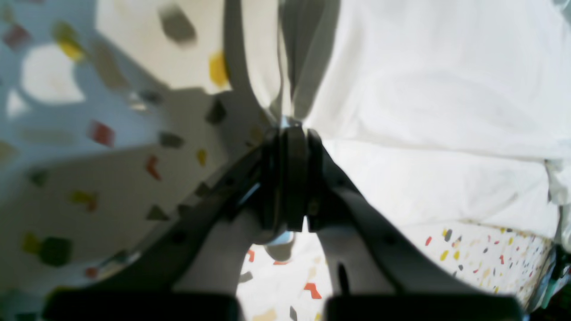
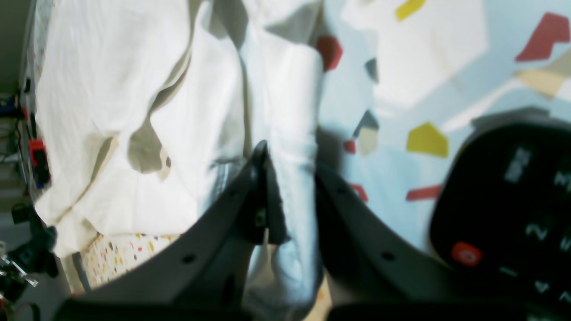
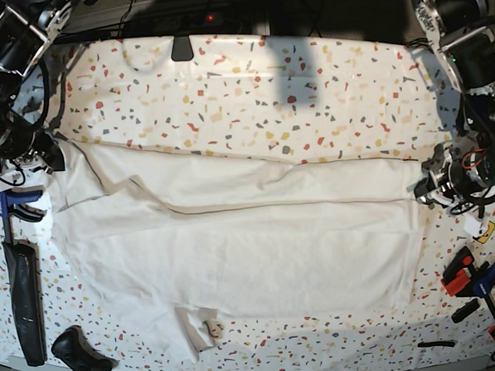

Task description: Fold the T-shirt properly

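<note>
The white T-shirt [image 3: 242, 236] lies spread across the speckled tabletop [image 3: 309, 99], with its far long edge folded toward the middle. My left gripper [image 1: 290, 129] is shut on the shirt's edge [image 1: 424, 89] at the table's right side [image 3: 423, 184]. My right gripper [image 2: 290, 178] is shut on a bunched fold of the shirt [image 2: 285, 111], at the shirt's left end [image 3: 56, 154]. Both hold the cloth raised above the tabletop. A small flap of cloth [image 3: 201, 329] sticks out at the near edge.
A black remote-like device [image 2: 504, 214] lies close to the right gripper. A long black object [image 3: 25, 297] and a black rounded object [image 3: 78, 352] lie at the near left. Orange and blue clamps [image 3: 472, 275] sit near right, a blue clamp [image 3: 12, 202] at left.
</note>
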